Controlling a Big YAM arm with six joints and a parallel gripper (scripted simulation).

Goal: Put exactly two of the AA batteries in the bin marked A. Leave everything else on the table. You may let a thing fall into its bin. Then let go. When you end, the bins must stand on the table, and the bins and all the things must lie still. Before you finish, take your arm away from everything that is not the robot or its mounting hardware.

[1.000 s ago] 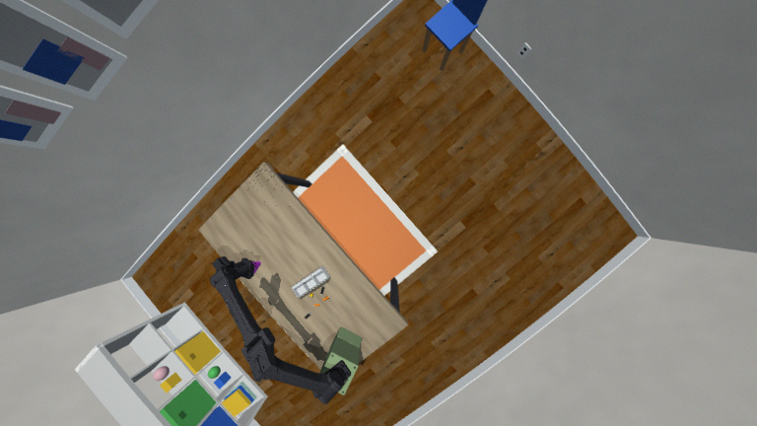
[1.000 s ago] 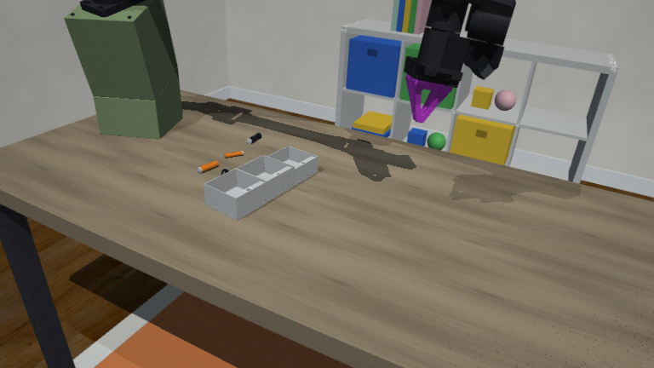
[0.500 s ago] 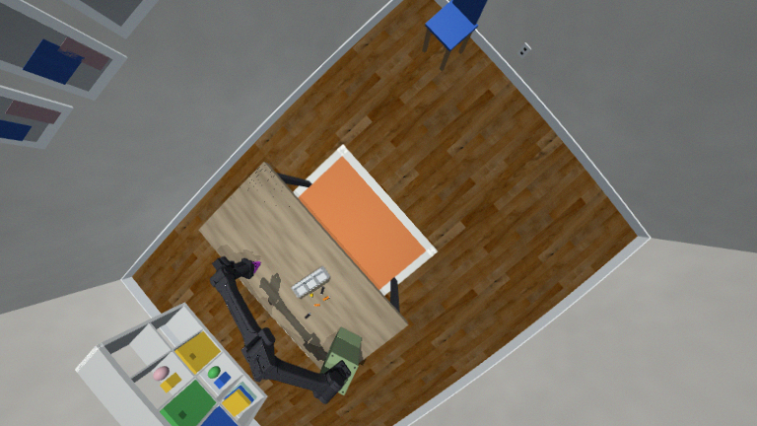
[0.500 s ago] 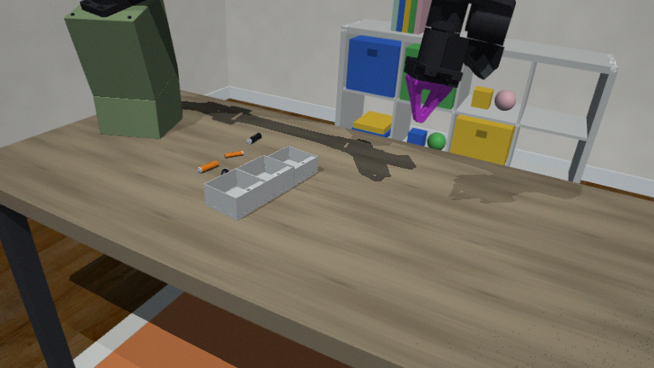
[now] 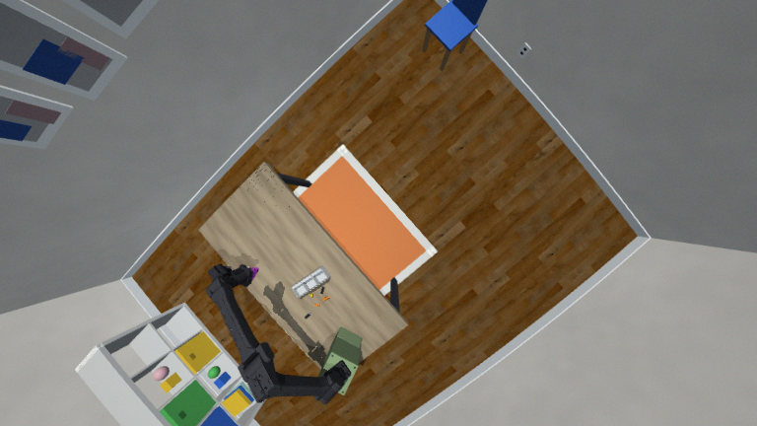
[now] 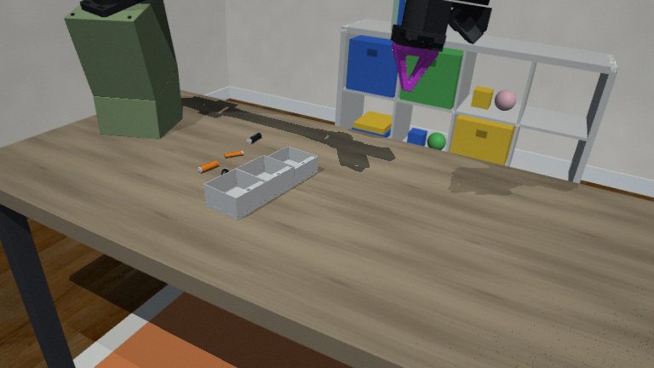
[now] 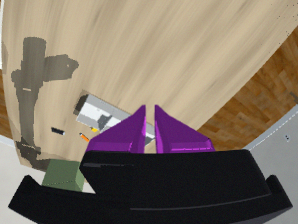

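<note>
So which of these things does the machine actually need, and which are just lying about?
Needed:
- gripper, shut on nothing, high above the table
- gray three-part bin tray
- two orange batteries
- black battery

Just lying about:
- shelf unit with colored boxes
- blue chair

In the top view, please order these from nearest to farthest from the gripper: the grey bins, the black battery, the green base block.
From the gripper, shut on nothing:
1. Grey bins, on the table toward the orange mat.
2. Black battery, lying past the bins' near end.
3. Green base block, at the table's far corner.
</note>
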